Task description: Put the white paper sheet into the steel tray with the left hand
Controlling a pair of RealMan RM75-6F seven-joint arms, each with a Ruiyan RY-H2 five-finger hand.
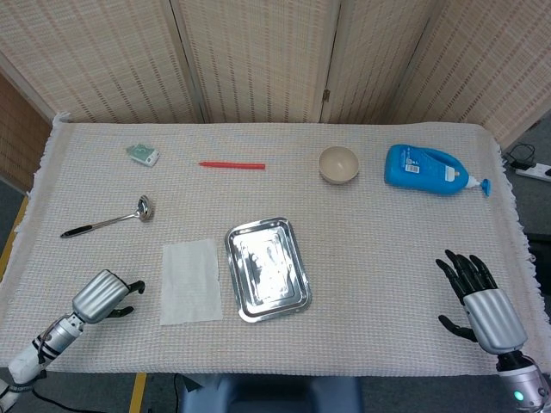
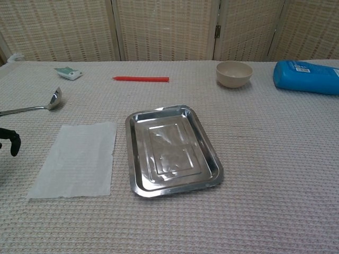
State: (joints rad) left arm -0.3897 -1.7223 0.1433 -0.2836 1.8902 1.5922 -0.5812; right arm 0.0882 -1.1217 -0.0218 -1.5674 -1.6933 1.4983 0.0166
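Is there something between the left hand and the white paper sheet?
No: in the head view only bare woven tablecloth lies between the left hand and the white paper sheet.

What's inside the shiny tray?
Nothing: the steel tray is empty, showing only its bare shiny bottom. The white paper sheet lies flat beside it on the cloth. Whatever is under the tray is covered.

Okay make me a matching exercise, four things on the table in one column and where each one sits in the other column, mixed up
1. paper
2. bowl
3. ladle
4. bottle

A. far right, lying on its side
B. just left of the tray
C. left side, beyond the paper
D. between the red stick and the bottle

Pairs: 1-B, 2-D, 3-C, 4-A
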